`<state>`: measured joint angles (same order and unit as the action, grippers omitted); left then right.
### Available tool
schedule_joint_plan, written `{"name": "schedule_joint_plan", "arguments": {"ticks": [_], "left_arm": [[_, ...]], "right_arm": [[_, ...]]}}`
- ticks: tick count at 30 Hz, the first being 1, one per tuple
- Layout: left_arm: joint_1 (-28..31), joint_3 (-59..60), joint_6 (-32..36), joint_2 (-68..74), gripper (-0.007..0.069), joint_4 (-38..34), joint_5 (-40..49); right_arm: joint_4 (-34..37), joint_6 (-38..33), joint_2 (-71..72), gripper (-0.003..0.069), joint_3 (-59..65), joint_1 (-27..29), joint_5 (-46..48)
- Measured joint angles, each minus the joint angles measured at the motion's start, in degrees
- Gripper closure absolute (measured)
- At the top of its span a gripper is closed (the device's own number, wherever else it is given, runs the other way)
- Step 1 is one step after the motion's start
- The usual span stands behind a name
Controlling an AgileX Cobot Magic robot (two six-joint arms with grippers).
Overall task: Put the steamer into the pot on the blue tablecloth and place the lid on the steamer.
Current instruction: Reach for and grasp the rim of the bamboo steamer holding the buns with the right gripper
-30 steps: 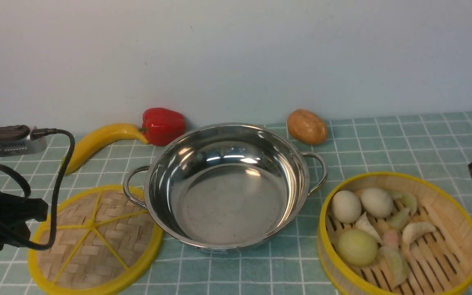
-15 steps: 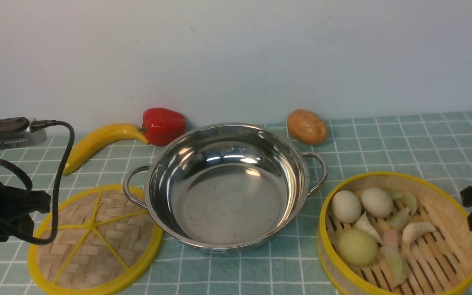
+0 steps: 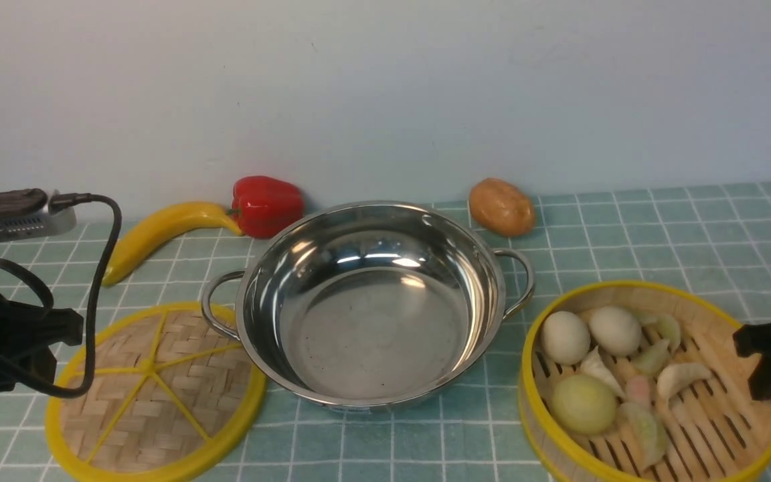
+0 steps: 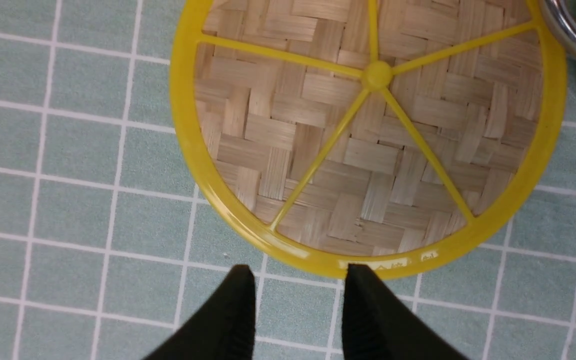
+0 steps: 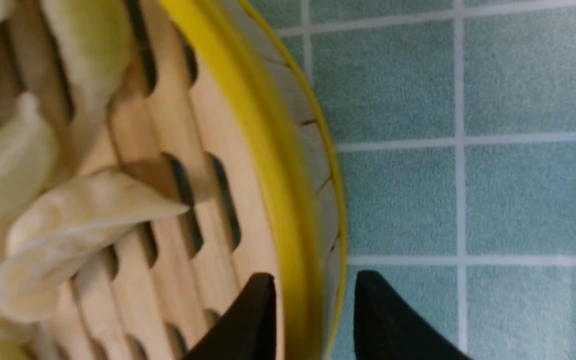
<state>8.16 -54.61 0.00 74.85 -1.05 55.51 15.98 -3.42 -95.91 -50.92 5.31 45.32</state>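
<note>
The steamer point(image 3: 653, 286), a yellow-rimmed bamboo basket with food on its slats, sits at the right on the blue tablecloth point(image 3: 660, 227). My right gripper point(image 3: 770, 361) is open and straddles its right wall: in the right wrist view, the gripper point(image 5: 313, 280) has one finger inside the rim point(image 5: 263, 125) and one outside. The empty steel pot point(image 3: 372, 335) stands in the middle. The flat woven lid point(image 3: 158, 395) lies to its left. My left gripper point(image 3: 51, 348) hangs open at the lid's left edge; in the left wrist view, the gripper point(image 4: 298, 272) holds nothing, just off the lid point(image 4: 368, 125).
A banana point(image 3: 158, 231), a red pepper point(image 3: 267, 204) and a potato point(image 3: 501, 206) lie along the back wall behind the pot. Buns and dumplings point(image 3: 616, 329) fill the steamer. The pot's left handle point(image 4: 568, 35) overlaps the lid's edge.
My right gripper has moved left and down from the frame's right edge onto the steamer's right rim. The left arm has barely shifted. Both openings look unchanged.
</note>
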Motion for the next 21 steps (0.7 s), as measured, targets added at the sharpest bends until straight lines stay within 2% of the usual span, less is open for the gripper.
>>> {"name": "schedule_joint_plan", "arguments": {"ticks": [2,4,5,9,14,17,21], "left_arm": [[0.00,0.00,0.00,0.00,0.0382,0.00,0.00],[0.00,0.00,0.00,0.00,0.0382,0.00,-0.03],[0.00,0.00,0.00,0.00,0.0382,0.00,-0.03],[0.00,0.00,0.00,0.00,0.0382,0.00,-0.07],[0.00,0.00,0.00,0.00,0.0382,0.00,-0.17],[0.00,0.00,0.00,0.00,0.0382,0.00,-0.21],[0.00,0.00,0.00,0.00,0.0382,0.00,-0.21]], "right_arm": [[0.00,0.23,-1.32,0.0433,0.00,0.00,-0.53],[0.07,0.64,-1.73,0.0474,0.00,0.00,-0.64],[-0.06,1.04,-1.67,0.0538,0.00,0.00,-0.64],[-2.73,1.39,-0.99,0.0601,0.00,0.00,0.32],[-8.17,3.80,4.42,0.0603,-1.65,0.00,10.17],[-8.87,4.32,7.60,0.0603,-4.53,0.00,15.32],[-7.73,4.91,11.81,0.0603,-14.17,-0.34,22.95]]}}
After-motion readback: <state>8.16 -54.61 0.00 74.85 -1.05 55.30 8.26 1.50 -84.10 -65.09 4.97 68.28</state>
